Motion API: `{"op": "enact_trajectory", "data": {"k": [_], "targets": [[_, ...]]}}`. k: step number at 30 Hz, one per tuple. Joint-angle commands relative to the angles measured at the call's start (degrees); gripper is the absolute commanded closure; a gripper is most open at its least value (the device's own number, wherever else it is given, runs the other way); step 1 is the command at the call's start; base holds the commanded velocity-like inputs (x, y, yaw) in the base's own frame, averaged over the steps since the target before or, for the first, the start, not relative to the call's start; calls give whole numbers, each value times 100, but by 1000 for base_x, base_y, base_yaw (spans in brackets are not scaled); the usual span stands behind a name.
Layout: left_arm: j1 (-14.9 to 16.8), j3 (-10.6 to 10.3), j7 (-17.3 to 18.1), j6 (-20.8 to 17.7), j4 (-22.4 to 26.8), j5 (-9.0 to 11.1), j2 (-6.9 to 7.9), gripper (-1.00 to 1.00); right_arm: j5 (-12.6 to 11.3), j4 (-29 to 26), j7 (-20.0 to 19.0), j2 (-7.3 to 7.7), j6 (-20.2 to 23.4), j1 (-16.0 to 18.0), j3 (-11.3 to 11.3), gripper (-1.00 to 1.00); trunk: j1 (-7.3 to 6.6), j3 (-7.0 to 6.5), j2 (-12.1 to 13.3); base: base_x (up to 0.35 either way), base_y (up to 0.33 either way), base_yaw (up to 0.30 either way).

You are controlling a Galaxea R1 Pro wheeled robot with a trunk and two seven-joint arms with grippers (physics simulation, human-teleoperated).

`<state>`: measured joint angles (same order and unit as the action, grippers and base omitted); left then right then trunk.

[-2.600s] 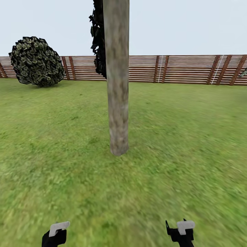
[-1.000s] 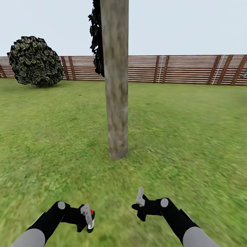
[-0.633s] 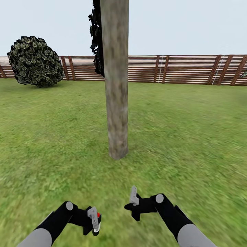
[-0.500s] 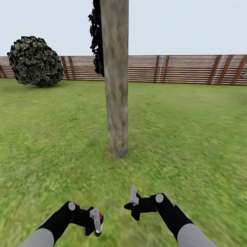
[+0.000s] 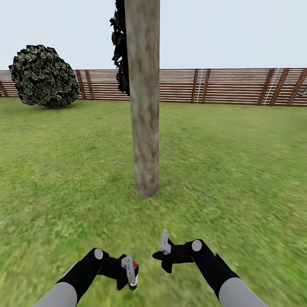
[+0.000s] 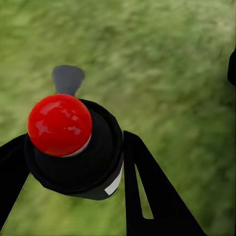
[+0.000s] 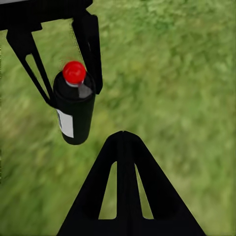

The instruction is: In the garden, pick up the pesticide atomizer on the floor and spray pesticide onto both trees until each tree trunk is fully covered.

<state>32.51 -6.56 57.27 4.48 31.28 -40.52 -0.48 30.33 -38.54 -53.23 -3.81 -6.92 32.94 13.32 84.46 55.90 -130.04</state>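
A: So where's the pesticide atomizer (image 5: 132, 273) rn?

B: Off the grass, pinched in the left pincer (image 5: 129, 273). Left wrist view shows the black can (image 6: 78, 157) w/ its red knob (image 6: 59, 125) wedged between the two dark fingers (image 6: 147, 191), which press its sides. Right wrist view shows the same bottle (image 7: 74, 109) hanging upright between those fingers, grass below, nothing under it.

A: Why carried low like that?

B: My guess: the arm holds it out in front so the nozzle end faces the tree trunk (image 5: 144, 106), which stands straight ahead on the lawn (image 5: 238, 170). Can upright = spray head on top, free to fire. No pesticide cloud visible, trunk looks bare, pale grey-tan w/ brown patches.

A: And the right pincer (image 5: 163, 251)?

B: Empty, just beside the can but not touching it. Its fingers seem pressed together; the right wrist view shows one dark wedge (image 7: 125, 191) w/ no gap. Prob kept close to steady or press the knob, can't say for sure.

A: Anything else around?

B: Round bush (image 5: 44, 76) far left by the slat fence (image 5: 221, 86), dark foliage (image 5: 121, 47) behind the trunk. Second tree not seen from here. Spraying not begun, I'd judge
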Motion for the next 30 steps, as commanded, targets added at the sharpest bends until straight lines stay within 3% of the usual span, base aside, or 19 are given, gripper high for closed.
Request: {"op": "enact_trajectory", "data": {"k": [1, 6, 16, 22, 30], "targets": [[1, 5, 10, 46, 39, -53, -21, 100, 61, -4, -4, -3, -55, 2, -5, 100, -1, 5, -2, 0, 0, 0], [1, 5, 6, 45, 113, -53, -107, 100, 61, -4, -4, -5, -55, 2, -5, 100, -1, 5, -2, 0, 0, 0], [2, 5, 3, 68, 127, -53, -118, 100, 61, -4, -4, -13, -55, 2, 11, 100, -1, 5, -2, 0, 0, 0], [1, 5, 3, 81, 230, -44, -146, 100, 61, -15, 1, -14, -55, 2, 413, 100, -1, 5, -2, 0, 0, 0], [1, 4, 11, 96, 238, -39, -158, 100, 62, -13, 5, -14, -55, 2, 426, 100, -1, 5, -2, 0, 0, 0]]}}
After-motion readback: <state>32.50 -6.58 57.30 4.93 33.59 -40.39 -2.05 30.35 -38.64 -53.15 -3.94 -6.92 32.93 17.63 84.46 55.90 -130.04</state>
